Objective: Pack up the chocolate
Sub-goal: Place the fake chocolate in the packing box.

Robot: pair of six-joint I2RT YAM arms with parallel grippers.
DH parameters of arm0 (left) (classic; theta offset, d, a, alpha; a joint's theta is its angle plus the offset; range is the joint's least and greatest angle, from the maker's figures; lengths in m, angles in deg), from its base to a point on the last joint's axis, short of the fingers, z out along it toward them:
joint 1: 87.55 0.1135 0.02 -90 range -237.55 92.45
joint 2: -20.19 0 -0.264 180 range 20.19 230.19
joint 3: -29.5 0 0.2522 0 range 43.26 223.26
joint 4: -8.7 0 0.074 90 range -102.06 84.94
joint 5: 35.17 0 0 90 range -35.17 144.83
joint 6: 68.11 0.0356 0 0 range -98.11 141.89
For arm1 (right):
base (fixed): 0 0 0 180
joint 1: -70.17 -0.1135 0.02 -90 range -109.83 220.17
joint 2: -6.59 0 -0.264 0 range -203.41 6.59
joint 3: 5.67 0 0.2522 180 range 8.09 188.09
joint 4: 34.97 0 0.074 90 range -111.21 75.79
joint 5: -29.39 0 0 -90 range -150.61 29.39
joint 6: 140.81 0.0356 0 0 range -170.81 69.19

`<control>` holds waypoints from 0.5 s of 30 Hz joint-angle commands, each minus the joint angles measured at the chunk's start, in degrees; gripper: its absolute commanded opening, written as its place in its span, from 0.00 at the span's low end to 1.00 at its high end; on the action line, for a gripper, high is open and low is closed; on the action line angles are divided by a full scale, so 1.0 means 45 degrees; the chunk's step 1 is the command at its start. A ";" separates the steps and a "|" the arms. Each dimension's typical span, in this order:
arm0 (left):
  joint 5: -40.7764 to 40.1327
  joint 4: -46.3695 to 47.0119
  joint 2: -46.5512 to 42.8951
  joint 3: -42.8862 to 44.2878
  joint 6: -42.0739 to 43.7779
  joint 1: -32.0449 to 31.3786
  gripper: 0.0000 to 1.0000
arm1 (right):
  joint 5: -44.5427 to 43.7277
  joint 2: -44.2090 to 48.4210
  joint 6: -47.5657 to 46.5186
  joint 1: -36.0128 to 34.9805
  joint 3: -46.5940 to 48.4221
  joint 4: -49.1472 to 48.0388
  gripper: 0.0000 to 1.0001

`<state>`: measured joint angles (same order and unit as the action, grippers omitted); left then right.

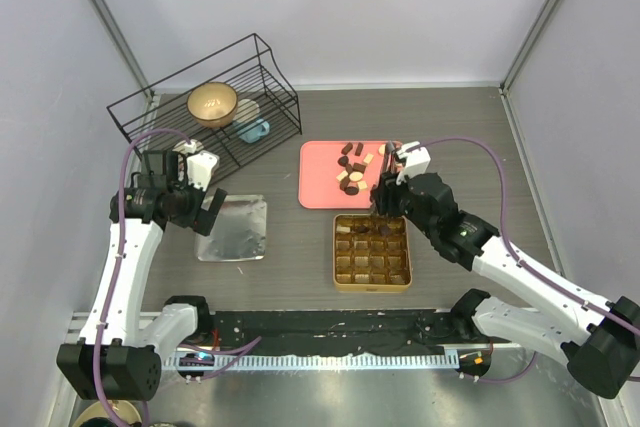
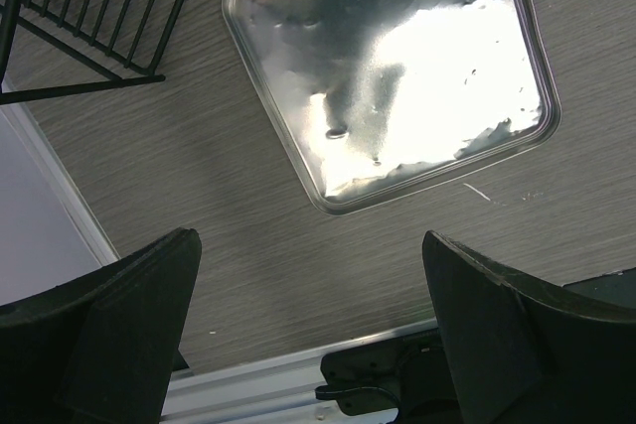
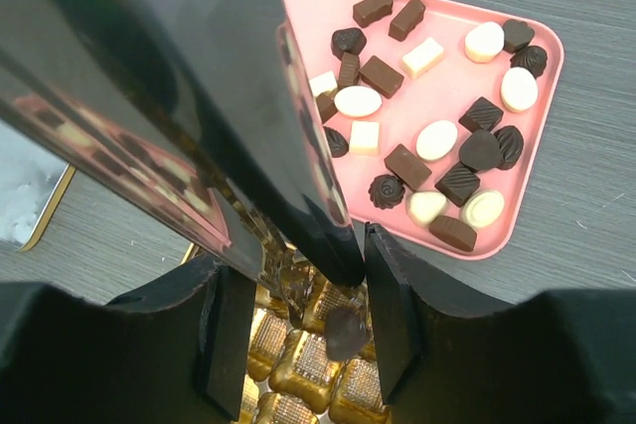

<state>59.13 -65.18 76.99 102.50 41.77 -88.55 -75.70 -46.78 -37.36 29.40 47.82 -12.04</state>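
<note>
Over the far edge of the gold tin [image 1: 336, 257], a dark chocolate [image 3: 346, 333] sat straight below the right gripper [image 3: 312, 337]. Jaws were partway apart, not clamping it.

Clearance and obstructions, packing table [image 1: 500, 167]

Wire rack [image 1: 205, 97] is blocking the far-left corner. Silver tray [image 1: 240, 232] is lying flat just beside the left gripper [image 1: 205, 212], leaving a bare lane between it and the gold tin [image 1: 372, 282]. Right gripper [image 1: 385, 209] is hanging over the tin's far edge, crowding the gap towards the pink tray [image 1: 320, 172]. The tin's near rows are lying unobstructed from above.
</note>
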 commanded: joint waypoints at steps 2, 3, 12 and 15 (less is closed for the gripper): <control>0.0159 0.0117 -0.0024 0.0409 -0.0003 0.0045 1.00 | -0.0435 0.0023 -0.0059 -0.0080 0.0293 -0.1158 0.51; 0.0159 0.0117 -0.0024 0.0409 -0.0003 0.0045 1.00 | -0.0455 -0.0035 -0.0079 -0.0080 0.0332 -0.1217 0.51; 0.0120 0.0137 -0.0121 0.0331 0.0036 0.0045 1.00 | -0.1000 -0.0543 -0.0626 -0.0080 0.0936 -0.2365 0.41; 0.0081 0.0156 -0.0160 0.0292 0.0055 0.0045 1.00 | -0.1429 -0.1244 -0.1152 -0.0060 0.1656 -0.2818 0.31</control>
<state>59.10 -65.16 77.05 102.50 41.79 -88.55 -78.45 -49.95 -39.24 29.40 48.87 -17.24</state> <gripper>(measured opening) 0.996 0.364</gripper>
